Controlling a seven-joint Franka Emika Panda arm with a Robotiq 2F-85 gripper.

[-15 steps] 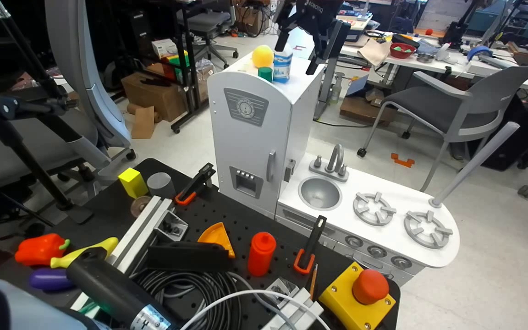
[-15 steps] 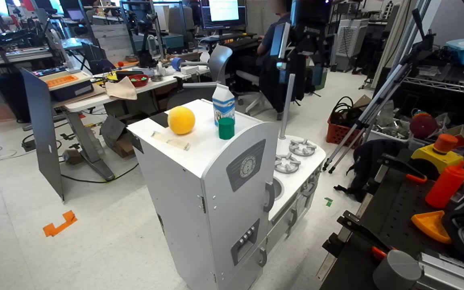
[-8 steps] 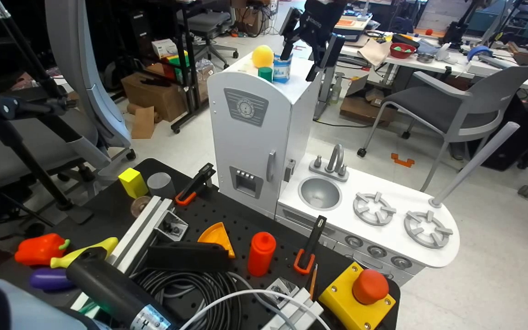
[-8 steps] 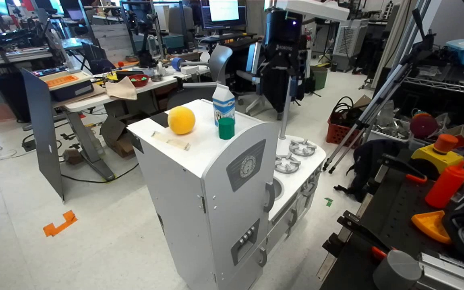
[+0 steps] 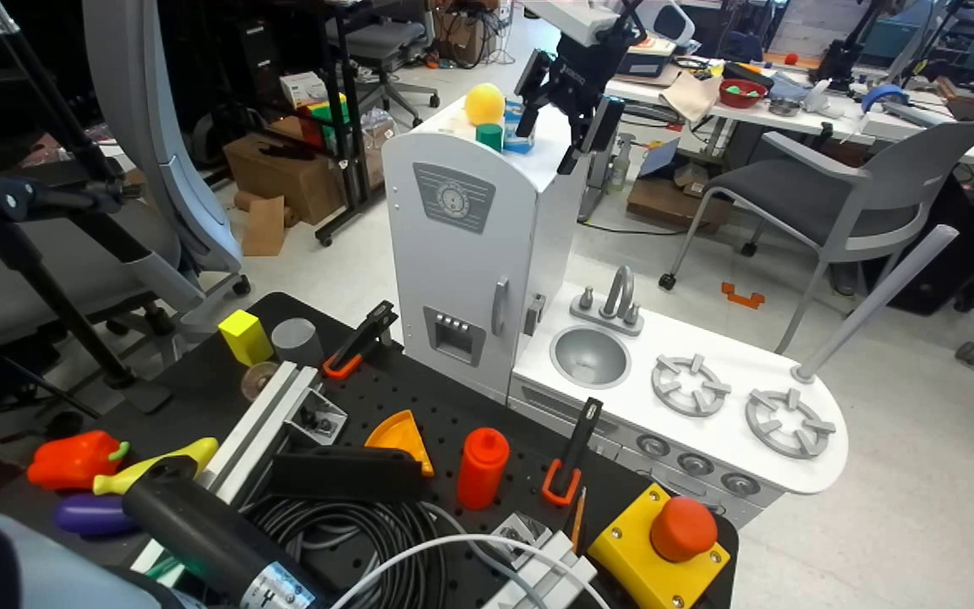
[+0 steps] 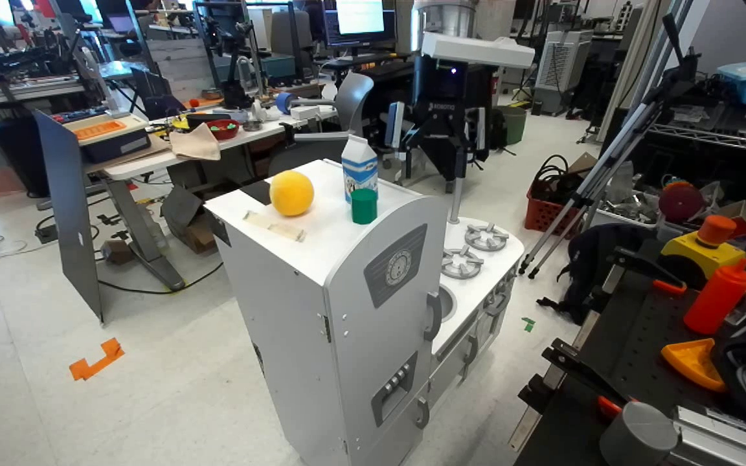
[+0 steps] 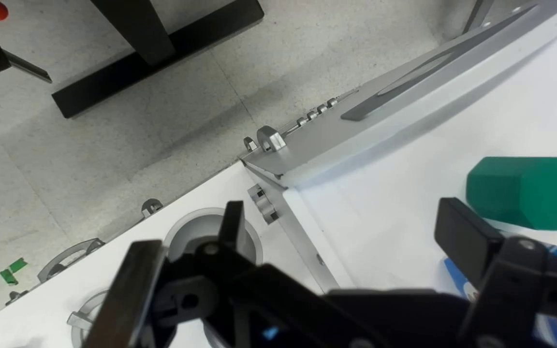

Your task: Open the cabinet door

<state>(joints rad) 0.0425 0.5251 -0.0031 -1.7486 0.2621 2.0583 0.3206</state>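
Note:
The cabinet door (image 5: 463,258) is the tall pale grey front of the toy kitchen's tower; it looks shut in both exterior views (image 6: 373,330). Its grey vertical handle (image 5: 500,306) is near the counter-side edge and also shows in an exterior view (image 6: 433,316). In the wrist view the door (image 7: 317,145) is seen steeply from above, with the handle (image 7: 270,138) sticking out. My gripper (image 5: 547,144) is open and empty, tips down, above the tower's counter-side edge, higher than the handle and apart from it. The wrist view shows the jaws (image 7: 344,220) wide apart.
On the tower top stand a milk carton (image 6: 360,169), a green cylinder (image 6: 364,206) and a yellow ball (image 6: 291,193). The low counter has a sink (image 5: 590,355), faucet (image 5: 621,292) and burners (image 5: 691,385). A black table (image 5: 445,397) with tools stands in front of the door.
My gripper has moved down; in an exterior view it has also moved left, toward the tower, with more of the arm showing. It stays open. The door and the other things have not moved.

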